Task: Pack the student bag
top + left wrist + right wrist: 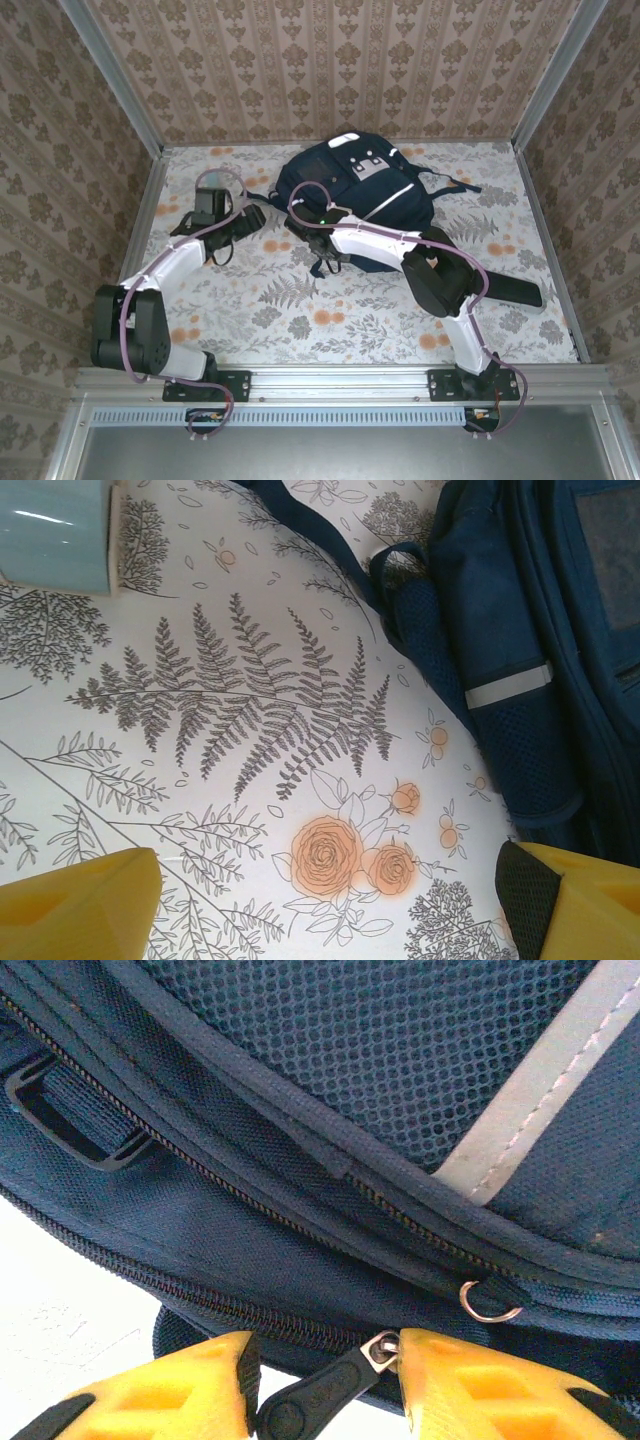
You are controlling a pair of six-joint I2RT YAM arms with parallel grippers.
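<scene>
Toward the far middle of the flowered surface (300,310) lies the student bag (360,190), flat, with its striped front facing up and its straps trailing to the right. Along its near edge the zip lines seen from the right wrist look closed, and nothing shows going into the bag, so the packing seems to be at its opening step. The right hand (325,1360) stands at that edge, its jaws at a middling gap with a black zip pull (320,1390) lying between them; whether they pinch it cannot be told. Left of the bag, the left hand (330,880) hangs wide open over bare surface, holding nothing. A pale blue vessel (55,530) sits near it, and a flat black case (510,288) lies by the right arm; both appear left to pack
</scene>
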